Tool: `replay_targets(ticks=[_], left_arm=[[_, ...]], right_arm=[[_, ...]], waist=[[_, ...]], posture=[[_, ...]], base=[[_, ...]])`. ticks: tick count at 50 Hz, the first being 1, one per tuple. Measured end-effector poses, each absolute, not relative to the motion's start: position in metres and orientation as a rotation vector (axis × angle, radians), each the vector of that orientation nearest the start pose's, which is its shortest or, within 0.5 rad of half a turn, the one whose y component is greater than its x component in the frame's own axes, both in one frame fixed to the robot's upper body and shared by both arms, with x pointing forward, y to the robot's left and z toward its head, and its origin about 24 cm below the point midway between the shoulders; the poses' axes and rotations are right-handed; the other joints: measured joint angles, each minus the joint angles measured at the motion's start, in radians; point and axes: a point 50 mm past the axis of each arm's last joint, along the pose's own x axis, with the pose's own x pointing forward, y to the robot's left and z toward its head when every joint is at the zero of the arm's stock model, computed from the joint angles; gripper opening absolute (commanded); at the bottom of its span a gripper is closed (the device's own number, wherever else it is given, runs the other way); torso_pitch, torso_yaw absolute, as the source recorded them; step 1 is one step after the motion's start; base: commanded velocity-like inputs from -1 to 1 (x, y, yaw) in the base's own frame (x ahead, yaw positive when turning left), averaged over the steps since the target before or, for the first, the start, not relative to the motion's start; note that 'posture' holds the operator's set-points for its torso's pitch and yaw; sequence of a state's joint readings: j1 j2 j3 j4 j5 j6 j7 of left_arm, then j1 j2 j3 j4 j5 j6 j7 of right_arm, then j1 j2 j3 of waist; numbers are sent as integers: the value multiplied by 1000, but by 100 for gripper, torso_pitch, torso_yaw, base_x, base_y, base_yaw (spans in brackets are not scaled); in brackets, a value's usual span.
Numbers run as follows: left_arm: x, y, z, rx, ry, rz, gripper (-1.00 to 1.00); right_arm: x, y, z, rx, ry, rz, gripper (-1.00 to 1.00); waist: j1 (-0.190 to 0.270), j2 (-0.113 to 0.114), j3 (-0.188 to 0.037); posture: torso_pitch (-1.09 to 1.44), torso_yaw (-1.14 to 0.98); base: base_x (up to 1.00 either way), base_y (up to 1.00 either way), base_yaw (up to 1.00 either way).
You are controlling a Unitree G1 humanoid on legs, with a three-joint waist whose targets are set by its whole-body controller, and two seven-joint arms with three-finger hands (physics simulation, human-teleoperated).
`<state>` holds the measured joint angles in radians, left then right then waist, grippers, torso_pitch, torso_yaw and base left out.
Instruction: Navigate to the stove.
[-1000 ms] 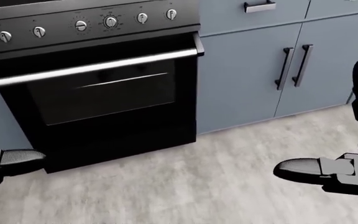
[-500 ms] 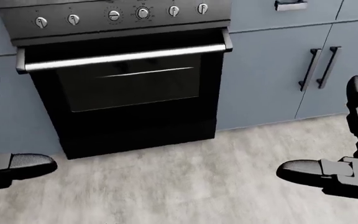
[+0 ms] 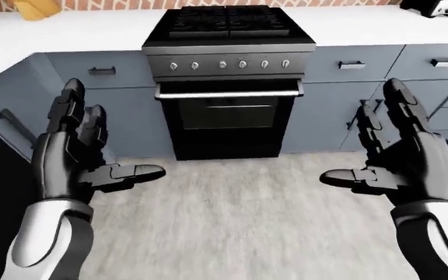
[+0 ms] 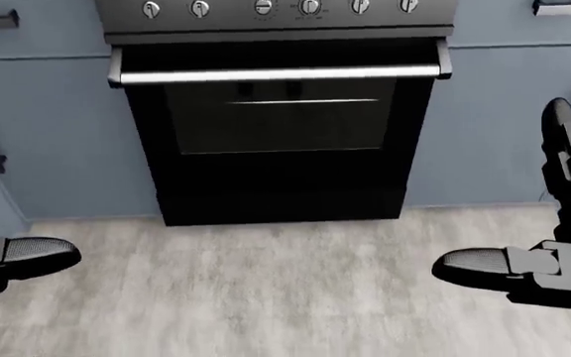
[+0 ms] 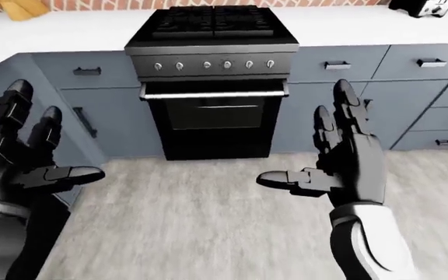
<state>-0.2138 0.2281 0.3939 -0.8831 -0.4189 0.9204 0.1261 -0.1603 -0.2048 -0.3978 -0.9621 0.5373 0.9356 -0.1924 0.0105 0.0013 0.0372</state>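
Black stove point(image 3: 229, 81) | between, above both hands | left hand point(image 3: 76, 157) released | right hand point(image 3: 399, 154) released

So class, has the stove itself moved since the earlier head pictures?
No. The stove stays fixed between the cabinets; the whole picture shifted right, so the camera moved.

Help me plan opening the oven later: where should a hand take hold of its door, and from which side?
Grip the long silver handle bar across the top of the oven door, near its middle, fingers wrapping over from above. It runs level and stands off the door, leaving room behind.
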Motion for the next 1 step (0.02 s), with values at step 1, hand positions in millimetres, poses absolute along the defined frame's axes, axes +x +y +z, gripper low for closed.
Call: replay_targets(ticks=[1], left_arm=[[218,209,209,-54,-224,124,100]], right_arm=[[205,-199,208,118,-228,-86,100]], waist=[[0,0,-1]], posture=[[0,0]], base=[[0,0,0]])
